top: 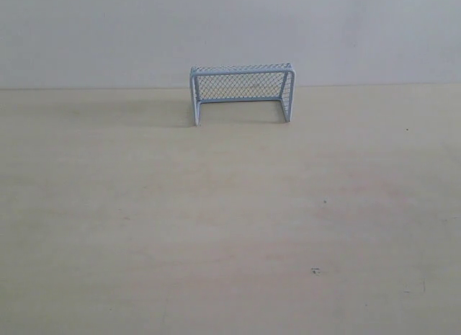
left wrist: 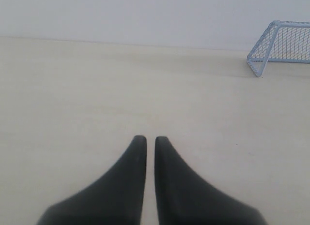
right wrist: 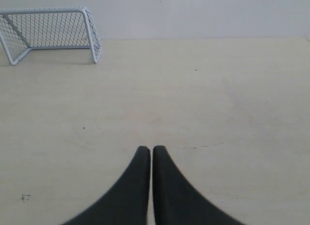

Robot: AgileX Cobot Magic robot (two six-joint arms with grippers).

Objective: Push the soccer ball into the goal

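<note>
Goal point(top: 241, 85) upright on pale table point(top: 230, 227)

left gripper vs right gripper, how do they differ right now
The left gripper leaves a thin slit between its fingertips; on the right gripper the tips almost touch. The left gripper's camera catches only one end of the goal, cut by the picture's edge; the right gripper's camera sees most of the goal. Shared: both are black, shut, hold nothing, and point across the pale table.

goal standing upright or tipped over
Upright: the goal stands on both posts on the table, with its crossbar level on top.
</note>
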